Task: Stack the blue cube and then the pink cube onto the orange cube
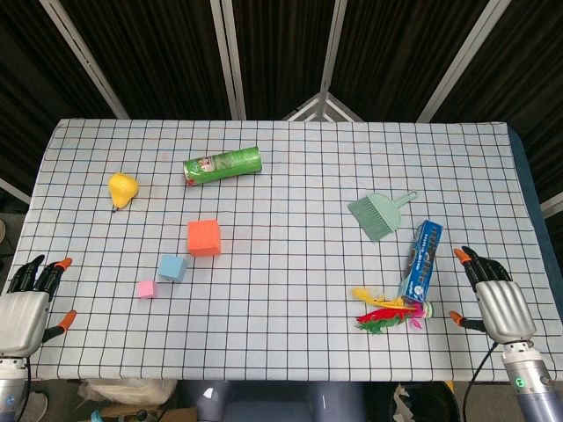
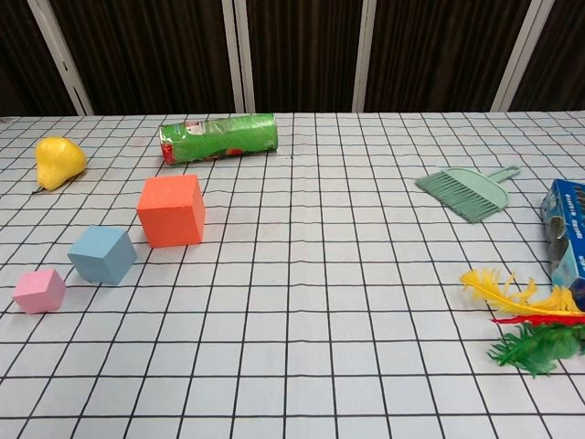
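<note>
Dark slatted panels back a tabletop under a black-gridded white cloth. Left of centre in the head view, the orange cube, blue cube and pink cube lie apart in a diagonal running down-left. The left hand at the lower left corner and the right hand at the lower right both rest empty, fingers spread.
</note>
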Controlling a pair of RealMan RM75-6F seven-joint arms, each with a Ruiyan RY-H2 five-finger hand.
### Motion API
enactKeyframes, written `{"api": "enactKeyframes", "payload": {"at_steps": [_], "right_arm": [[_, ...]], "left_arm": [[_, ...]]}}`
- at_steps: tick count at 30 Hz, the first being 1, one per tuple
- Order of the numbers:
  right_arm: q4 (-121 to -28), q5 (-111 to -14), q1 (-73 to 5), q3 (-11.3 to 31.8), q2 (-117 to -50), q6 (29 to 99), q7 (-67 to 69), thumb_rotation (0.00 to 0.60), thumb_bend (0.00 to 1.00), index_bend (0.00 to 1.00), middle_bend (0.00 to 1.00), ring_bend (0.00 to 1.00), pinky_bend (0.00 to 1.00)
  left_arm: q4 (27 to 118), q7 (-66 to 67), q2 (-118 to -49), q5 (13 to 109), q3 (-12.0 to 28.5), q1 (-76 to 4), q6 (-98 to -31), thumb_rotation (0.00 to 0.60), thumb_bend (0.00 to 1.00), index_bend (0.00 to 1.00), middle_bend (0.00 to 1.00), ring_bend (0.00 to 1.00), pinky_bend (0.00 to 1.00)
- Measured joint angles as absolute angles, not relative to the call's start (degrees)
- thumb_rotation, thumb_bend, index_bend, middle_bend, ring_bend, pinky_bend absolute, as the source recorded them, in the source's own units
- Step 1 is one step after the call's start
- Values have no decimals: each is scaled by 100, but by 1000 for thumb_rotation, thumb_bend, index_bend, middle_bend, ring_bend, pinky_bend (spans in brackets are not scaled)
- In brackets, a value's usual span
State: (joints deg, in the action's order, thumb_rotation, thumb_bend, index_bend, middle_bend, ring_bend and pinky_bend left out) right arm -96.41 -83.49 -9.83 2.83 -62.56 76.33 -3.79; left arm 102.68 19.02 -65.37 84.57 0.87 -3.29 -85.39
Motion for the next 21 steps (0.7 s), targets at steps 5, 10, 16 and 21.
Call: {"api": "enactKeyframes", "payload": {"at_steps": [5,10,16,21], "right_arm": [[-9627,-8308,-1005,289,-6259,7586,-403,600,190,24,94,159,149],[-9669,-8357,-956,248,-6220,7650,-403,600,189,24,94,159,149],[-9714,-8366,-925,255,-6186,7715,-385,600,189,24,94,159,149],[-9718,-8338,-936,239,-6190,7650,-434,600,190,24,94,159,149]], "left_arm": [[10268,1967,-6546,8410,97,-341,-8508,600,290,112,171,55,97],[10304,2038,-6572,8538,48,-325,-8564,600,290,111,171,55,97],[10312,2006,-6561,8551,41,-325,-8559,600,290,107,172,56,97],[10308,2036,-6559,8441,47,-341,-8479,600,289,104,176,56,91]]}}
